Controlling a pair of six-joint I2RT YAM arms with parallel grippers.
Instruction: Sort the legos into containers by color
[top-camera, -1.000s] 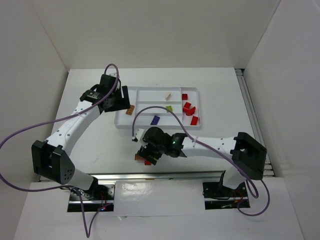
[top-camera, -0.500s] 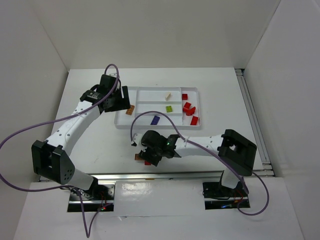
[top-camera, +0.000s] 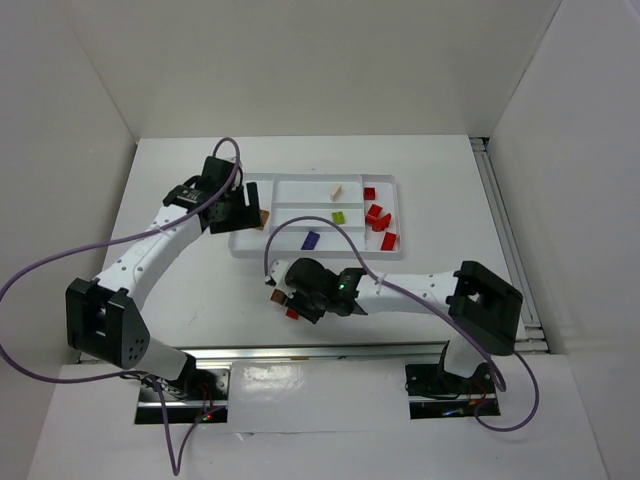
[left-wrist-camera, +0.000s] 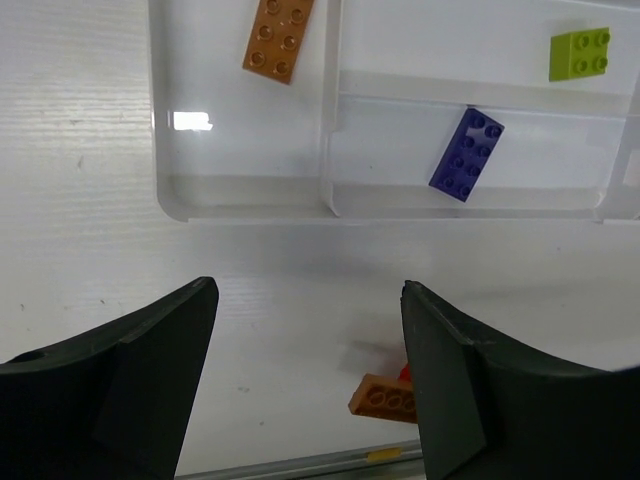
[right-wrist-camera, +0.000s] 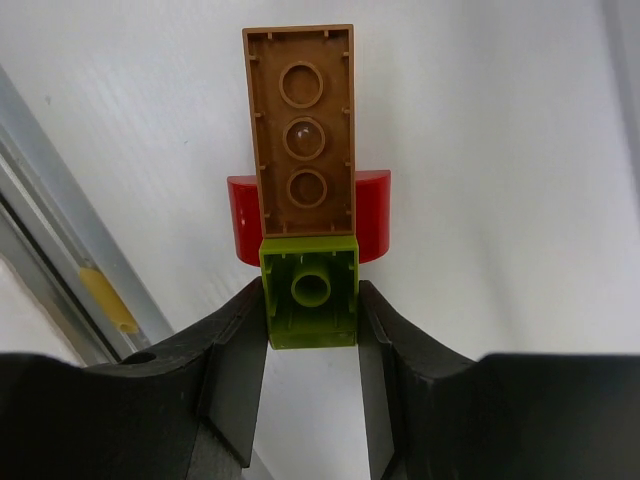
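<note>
The right claw (right-wrist-camera: 310, 310) squeezes a green lego (right-wrist-camera: 308, 285) on the table (right-wrist-camera: 500, 150) in front of the white tray (top-camera: 320, 178); the left claw (left-wrist-camera: 308, 300) is wide open and empty. A brown lego (right-wrist-camera: 300, 130) and a red lego (right-wrist-camera: 375, 210) press right against the green one, so they might lift with it, or get knocked away, and land in the wrong slot.

Tray (left-wrist-camera: 240, 195) was glossy white plastic, with glare on its floor. Table (left-wrist-camera: 100, 250) was matt white with a faint grain. Lime brick (right-wrist-camera: 335, 320), orange-brown plate (right-wrist-camera: 300, 130) and red piece (right-wrist-camera: 372, 215) were smooth, slightly shiny plastic. Fingers of left gripper (left-wrist-camera: 308, 290) and right gripper (right-wrist-camera: 310, 290) were matt black plastic. Rail (right-wrist-camera: 50, 230) looked like dull grey metal.
</note>
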